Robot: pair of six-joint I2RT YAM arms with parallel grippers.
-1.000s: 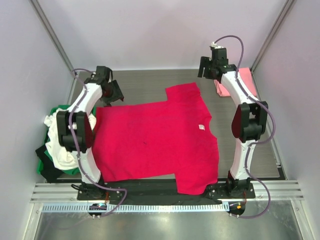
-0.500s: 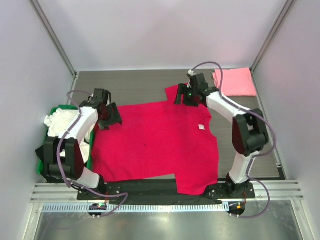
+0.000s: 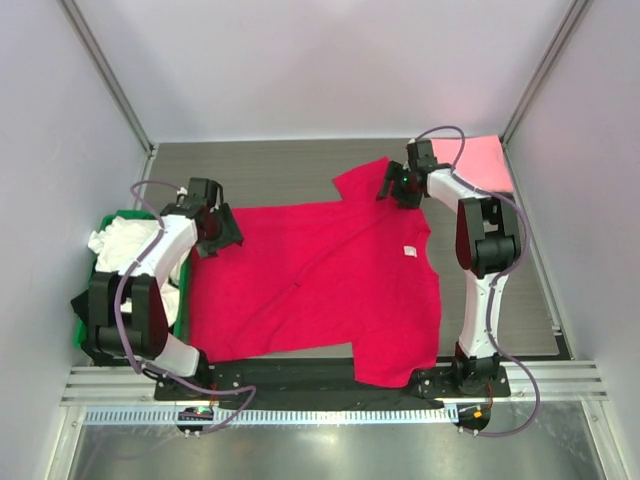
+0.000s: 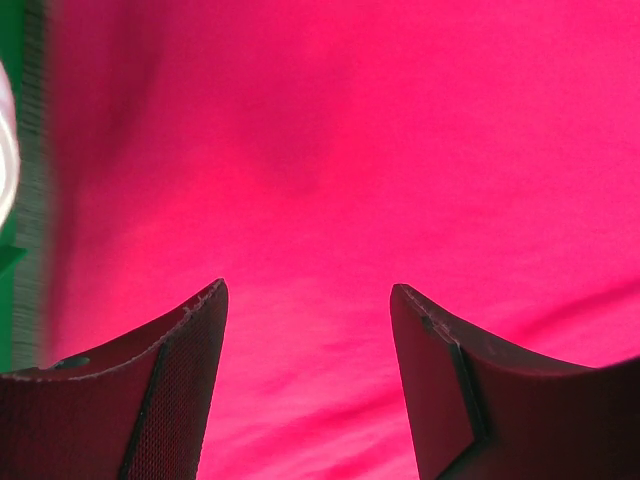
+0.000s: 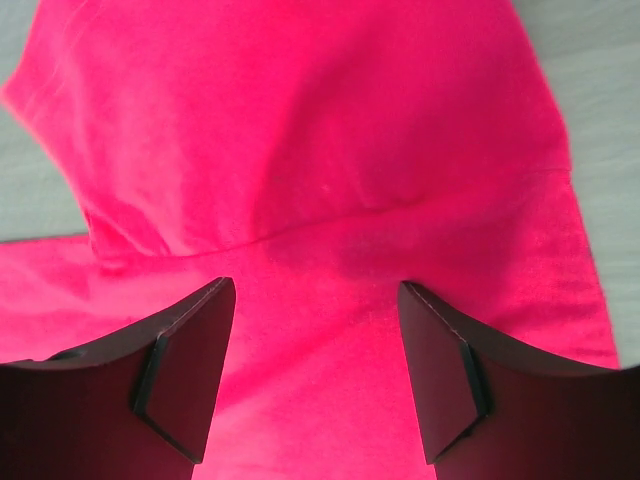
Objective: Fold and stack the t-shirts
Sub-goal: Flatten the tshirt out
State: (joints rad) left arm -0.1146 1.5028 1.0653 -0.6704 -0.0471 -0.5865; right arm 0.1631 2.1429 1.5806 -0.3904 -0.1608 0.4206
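Two arms reach out over the crimson-red t-shirt, which lies spread across the grey bench with its neck toward the right and its hem toward the left. A long slanting crease runs across its body, and the small white neck tag shows near the collar. The left gripper hangs low over the far left corner of the red cloth, fingers spread wide apart with nothing between them but the shirt beneath. The right gripper sits over the far sleeve, right at the seam where it joins the body, its fingers equally wide and holding nothing. From here I cannot tell whether either gripper touches the cloth. The light pink t-shirt lies flat in the far right corner, partly hidden by the right arm. The white t-shirt is bunched in the green crate at the left edge.
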